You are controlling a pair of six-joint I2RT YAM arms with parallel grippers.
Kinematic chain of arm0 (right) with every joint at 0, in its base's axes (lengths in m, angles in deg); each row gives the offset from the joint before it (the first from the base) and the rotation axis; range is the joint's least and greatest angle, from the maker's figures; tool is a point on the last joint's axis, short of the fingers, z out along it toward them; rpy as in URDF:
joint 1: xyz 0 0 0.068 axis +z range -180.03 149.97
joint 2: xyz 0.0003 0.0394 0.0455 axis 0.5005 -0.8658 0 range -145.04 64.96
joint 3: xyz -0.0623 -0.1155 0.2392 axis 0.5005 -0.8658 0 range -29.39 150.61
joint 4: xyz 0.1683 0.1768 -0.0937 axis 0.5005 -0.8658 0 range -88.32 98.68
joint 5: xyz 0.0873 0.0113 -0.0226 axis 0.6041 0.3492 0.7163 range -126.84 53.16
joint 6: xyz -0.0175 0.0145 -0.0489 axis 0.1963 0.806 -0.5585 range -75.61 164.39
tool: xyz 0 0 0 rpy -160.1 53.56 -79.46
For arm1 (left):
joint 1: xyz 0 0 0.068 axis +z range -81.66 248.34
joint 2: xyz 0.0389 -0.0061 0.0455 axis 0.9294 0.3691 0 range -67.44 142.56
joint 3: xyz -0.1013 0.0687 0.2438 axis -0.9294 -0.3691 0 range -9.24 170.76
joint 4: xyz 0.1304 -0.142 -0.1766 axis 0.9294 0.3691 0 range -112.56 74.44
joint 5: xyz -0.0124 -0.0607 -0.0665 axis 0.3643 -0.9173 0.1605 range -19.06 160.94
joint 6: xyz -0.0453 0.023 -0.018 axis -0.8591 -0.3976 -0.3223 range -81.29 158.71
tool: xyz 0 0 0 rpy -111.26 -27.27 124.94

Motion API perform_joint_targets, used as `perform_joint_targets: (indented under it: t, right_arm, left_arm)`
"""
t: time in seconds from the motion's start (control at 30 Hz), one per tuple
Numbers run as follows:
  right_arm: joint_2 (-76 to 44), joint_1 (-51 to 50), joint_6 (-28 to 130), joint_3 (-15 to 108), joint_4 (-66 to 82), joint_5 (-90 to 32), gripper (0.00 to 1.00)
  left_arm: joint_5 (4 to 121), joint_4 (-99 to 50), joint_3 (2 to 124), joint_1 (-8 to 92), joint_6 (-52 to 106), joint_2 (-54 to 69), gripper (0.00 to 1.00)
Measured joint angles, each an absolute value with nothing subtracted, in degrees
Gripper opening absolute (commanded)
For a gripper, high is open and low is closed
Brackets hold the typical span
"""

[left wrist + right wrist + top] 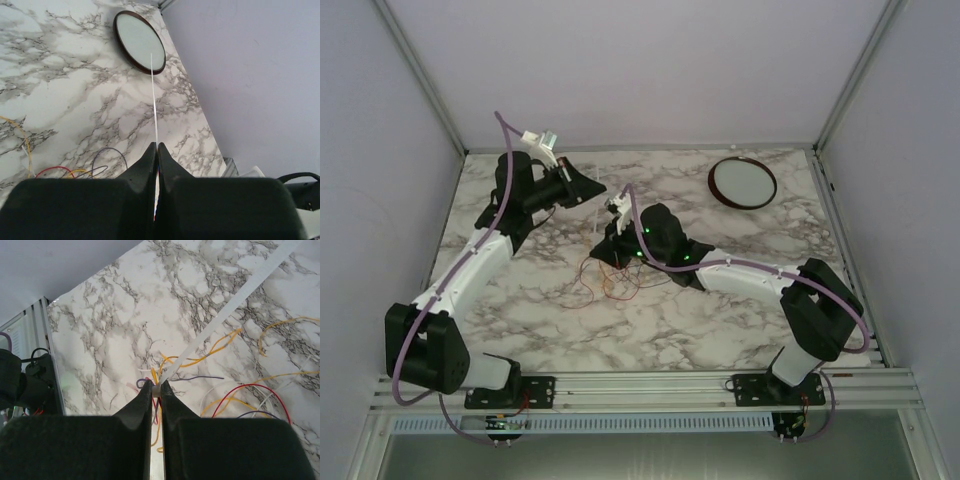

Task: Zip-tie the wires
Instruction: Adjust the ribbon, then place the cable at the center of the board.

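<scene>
Pinching the zip tie (235, 306), right gripper (156, 387) partly hides the wires (252, 385) (loop unseen)

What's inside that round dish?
The dish looks bare inside: a pale flat surface within a dark rim. In the left wrist view a thin white strip crosses in front. Its underside is hidden.

A robotics lab test cell is shown. A white, grey-veined marble-pattern tabletop (720, 320) is boxed in by plain pale lilac wall panels (620, 70) framed by bare aluminium corner posts (421, 75). Black-and-white robot arms, the left arm (470, 265) and the right arm (750, 275), are bolted to slotted aluminium rails (650, 385), with thick lilac cables (503, 140) left exposed. Thin red, orange and yellow wires (610, 285) are strewn on the tabletop.
</scene>
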State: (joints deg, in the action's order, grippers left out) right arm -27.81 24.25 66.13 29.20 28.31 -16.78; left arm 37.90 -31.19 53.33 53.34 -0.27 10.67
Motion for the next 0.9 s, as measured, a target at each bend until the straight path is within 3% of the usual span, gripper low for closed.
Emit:
perform_joint_targets:
  t: [0.23,0.3,0.37,0.43,0.7,0.9]
  right_arm:
    - [-27.8,24.3,65.4,29.2,26.5,-17.7,0.01]
    - [-27.9,24.3,65.4,29.6,26.0,-17.7,0.1]
    - [-28.3,24.3,65.4,30.6,25.2,-16.9,0.27]
    - [-28.8,24.3,65.3,31.7,23.7,-15.1,0.37]
    - [-28.0,21.5,63.2,32.7,19.1,-11.2,0.56]
    - [-20.1,15.5,58.8,29.6,20.2,-13.0,0.75]
  left_arm:
    - [37.4,-30.9,54.4,53.8,0.1,12.7,0.0]
    - [37.3,-30.9,54.3,53.9,0.3,12.7,0.0]
    - [37.4,-31.6,53.7,54.0,0.4,12.4,0.0]
    - [38.1,-32.6,52.4,54.2,0.4,11.4,0.0]
    - [42.3,-29.3,49.8,58.7,3.7,0.9,0.0]
    - [43.4,-23.1,51.6,66.1,6.9,-2.9,0.0]
